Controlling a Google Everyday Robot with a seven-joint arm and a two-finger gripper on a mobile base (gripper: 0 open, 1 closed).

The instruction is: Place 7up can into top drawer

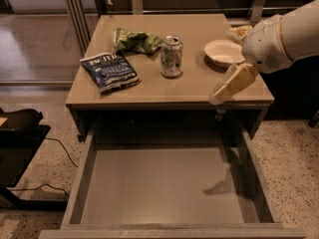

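Observation:
The 7up can (171,57) stands upright near the middle of the table top (149,91), silver-white with dark markings. The top drawer (164,188) is pulled out below the table's front edge, and its flat grey floor is bare. My gripper (225,66) hangs over the table's right side, to the right of the can and apart from it. It is open and holds nothing. One yellowish finger (230,85) points down-left over the table's front right part. The other finger (239,32) shows beside the bowl.
A white bowl (224,52) sits right of the can, under my arm (284,34). A green chip bag (135,40) lies behind and left of the can, and a dark blue chip bag (109,70) at the front left. A black object (20,133) stands on the floor to the left.

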